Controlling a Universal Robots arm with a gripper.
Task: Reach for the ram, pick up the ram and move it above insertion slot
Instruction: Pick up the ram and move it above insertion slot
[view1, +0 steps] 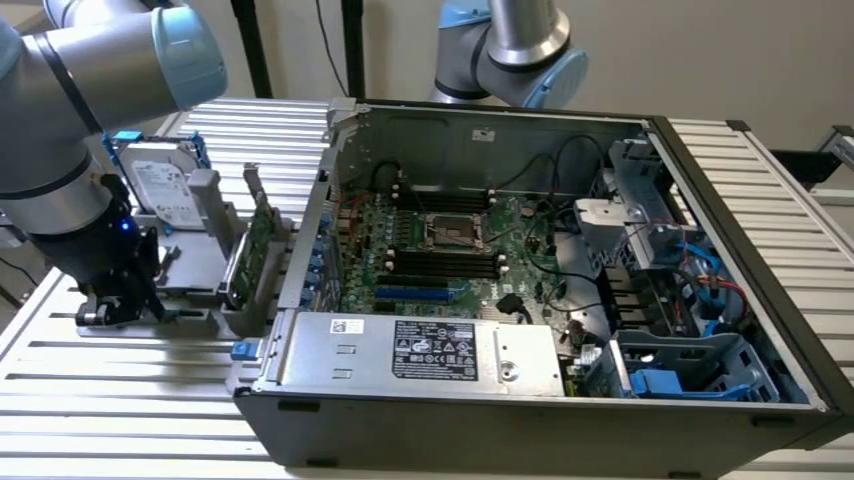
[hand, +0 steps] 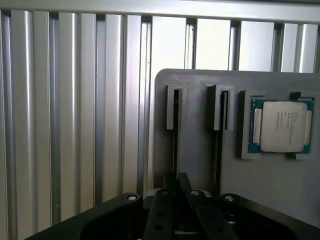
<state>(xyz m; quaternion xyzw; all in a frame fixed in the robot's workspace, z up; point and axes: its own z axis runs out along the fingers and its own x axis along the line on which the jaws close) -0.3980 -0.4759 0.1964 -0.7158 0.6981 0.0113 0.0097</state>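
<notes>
A robotics lab or test workshop. A bench (view1: 120, 390) of ribbed aluminium rails carries an open desktop computer case (view1: 534, 430) at the centre, its motherboard (view1: 441, 250) bare. A grey and blue industrial robot arm (view1: 80, 90) stands at ten o'clock in the exterior view, a second arm (view1: 521, 50) at twelve. At nine o'clock a grey parts rack (view1: 200, 255) holds a hard drive (view1: 160, 190). The wrist view shows a processor chip (hand: 280, 126) seated in a grey holder plate (hand: 197, 150).

On the grey holder (hand: 195, 150), the jaws are closing on the edge-on ram (hand: 175, 135); a processor (hand: 281, 126) lies nearby.
</notes>
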